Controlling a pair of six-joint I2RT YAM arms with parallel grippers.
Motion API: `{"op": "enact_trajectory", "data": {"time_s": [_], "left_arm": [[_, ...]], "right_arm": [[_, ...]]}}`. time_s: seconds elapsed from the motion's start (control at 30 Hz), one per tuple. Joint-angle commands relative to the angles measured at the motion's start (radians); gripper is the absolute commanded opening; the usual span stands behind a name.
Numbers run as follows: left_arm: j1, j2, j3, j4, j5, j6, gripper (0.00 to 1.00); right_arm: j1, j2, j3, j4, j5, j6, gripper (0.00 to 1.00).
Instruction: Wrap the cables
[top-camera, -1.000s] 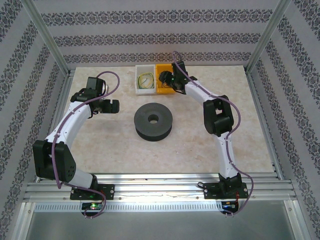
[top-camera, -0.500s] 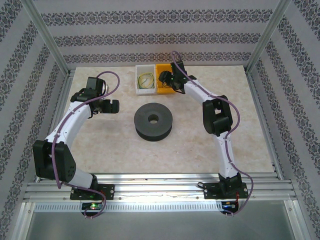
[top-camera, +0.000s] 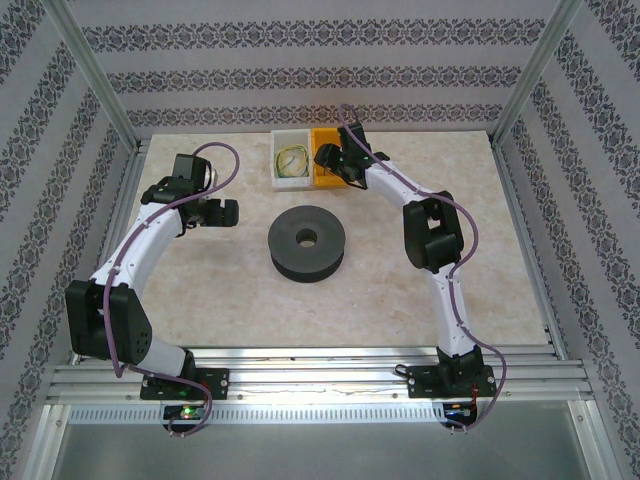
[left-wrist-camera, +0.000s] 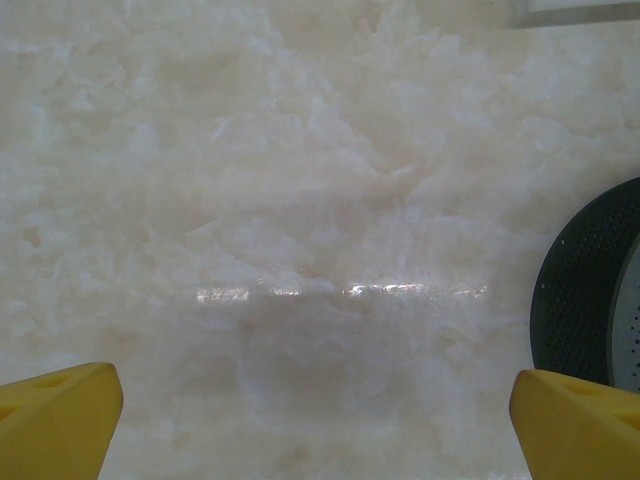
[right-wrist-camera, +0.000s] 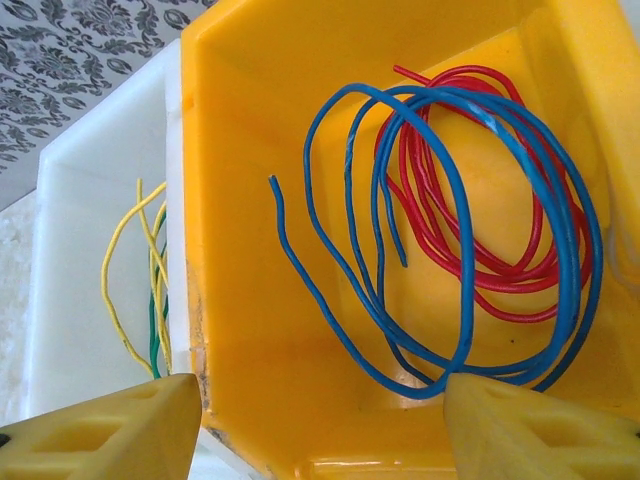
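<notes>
Right wrist view: the right pincer (right-wrist-camera: 320, 415) hangs empty, jaws spread wide. Just ahead of it, the blue cable (right-wrist-camera: 461, 260) lies loosely coiled over a red cable (right-wrist-camera: 450, 72) inside the yellow bin (right-wrist-camera: 260, 380). Both look light, springy and slippery, so the blue cable's free end, ahead and left, seems the best place to pinch.

cables (right-wrist-camera: 462, 260) lie in bins (top-camera: 275, 160) behind the spool (top-camera: 285, 241).

Left wrist view: spool (left-wrist-camera: 590, 290) cut off at the right edge. Right wrist view: right pincer (right-wrist-camera: 320, 425) fingers cropped by the bottom edge. Overhead: right pincer hides the yellow bin's (top-camera: 317, 172) contents; white bin's (top-camera: 290, 185) wires (top-camera: 291, 160) too small to distinguish.
</notes>
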Motion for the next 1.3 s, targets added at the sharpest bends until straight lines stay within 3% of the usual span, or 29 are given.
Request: {"op": "enact_trajectory", "data": {"time_s": [0.0, 0.1, 0.23, 0.47, 1.27], "left_arm": [[-0.015, -0.017, -0.008, -0.007, -0.014, 0.019, 1.00], [-0.015, -0.015, -0.007, -0.007, -0.014, 0.019, 1.00], [-0.015, -0.015, -0.012, -0.003, -0.014, 0.019, 1.00], [-0.015, -0.011, -0.012, -0.001, -0.006, 0.017, 1.00], [-0.015, -0.025, -0.009, -0.014, -0.023, 0.028, 0.99]], "right_arm": [[0.009, -0.005, -0.016, -0.013, 0.030, 0.010, 0.66], [0.010, -0.019, -0.034, -0.014, 0.038, 0.007, 0.68], [0.009, -0.046, -0.079, 0.004, 0.041, 0.006, 0.79], [0.004, -0.039, -0.081, 0.030, 0.038, 0.016, 0.80], [-0.006, 0.117, 0.112, 0.054, 0.026, 0.100, 0.53]]}}
